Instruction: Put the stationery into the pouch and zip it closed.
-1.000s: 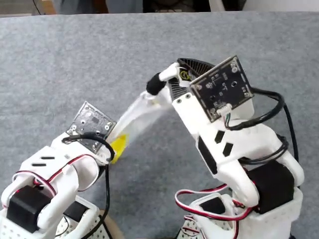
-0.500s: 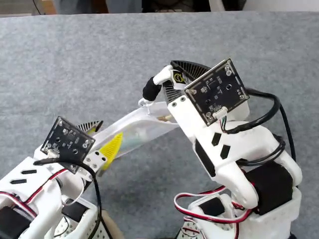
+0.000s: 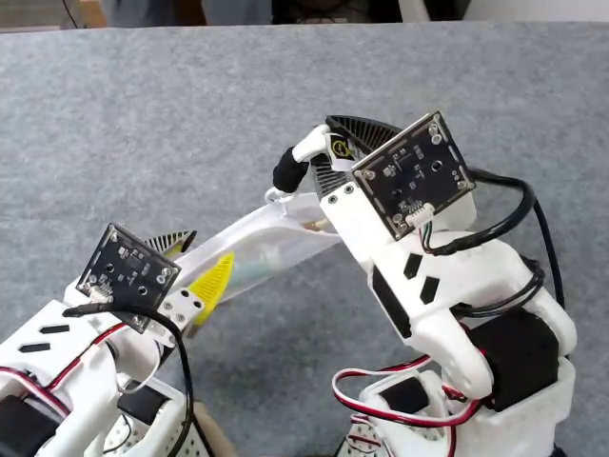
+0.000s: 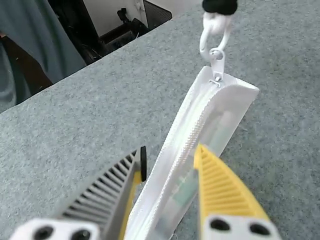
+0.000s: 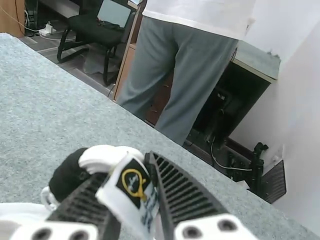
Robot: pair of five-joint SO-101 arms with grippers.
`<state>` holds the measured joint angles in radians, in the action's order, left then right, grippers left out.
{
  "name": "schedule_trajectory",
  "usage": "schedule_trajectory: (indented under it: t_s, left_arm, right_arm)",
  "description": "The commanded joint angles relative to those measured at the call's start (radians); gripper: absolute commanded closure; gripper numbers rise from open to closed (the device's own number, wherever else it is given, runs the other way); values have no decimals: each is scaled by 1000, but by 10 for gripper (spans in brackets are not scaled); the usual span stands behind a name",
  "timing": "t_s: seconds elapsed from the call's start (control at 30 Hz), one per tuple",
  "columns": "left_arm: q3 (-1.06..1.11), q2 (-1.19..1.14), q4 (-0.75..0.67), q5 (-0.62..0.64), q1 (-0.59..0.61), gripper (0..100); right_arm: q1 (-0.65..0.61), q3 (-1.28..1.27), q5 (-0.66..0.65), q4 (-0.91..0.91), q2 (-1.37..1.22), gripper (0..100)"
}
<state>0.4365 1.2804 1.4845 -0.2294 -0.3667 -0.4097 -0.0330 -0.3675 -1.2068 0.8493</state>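
Clear pouch (image 3: 271, 243), left hand (image 3: 193, 263) open around one end, right hand (image 3: 319, 149) pinching zipper pull (image 3: 286, 173)

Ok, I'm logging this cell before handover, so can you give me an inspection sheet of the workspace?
Surface: grey felt mat.
Job's things: pouch between both arms, zipper closed along its visible length, stationery inside.
Clutter: nothing seen.
End effectors: left end effector is open around one end of the pouch; right end effector grips the zipper pull.
Cables: black cable loops off the right arm; servo leads at its base.
Surroundings: office chair beyond the table.
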Motion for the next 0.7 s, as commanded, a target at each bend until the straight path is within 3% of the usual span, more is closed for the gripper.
schedule_trajectory:
  t_s: [0.0, 0.13, 0.37, 0.67]
  left_arm:
    - [-48, -3, 28, -18, -4, 818]
    - [-61, -3, 84, -112, -4, 818]
    - [-216, -3, 118, -118, -7, 818]
    - [-193, -5, 117, -120, -148, 818]
  right_arm:
    - [-15, 50, -5, 20, 2, 986]
    - [-15, 48, -5, 17, 2, 986]
    - [-106, 48, -5, 23, 2, 986]
    - [-172, 71, -5, 55, -67, 986]
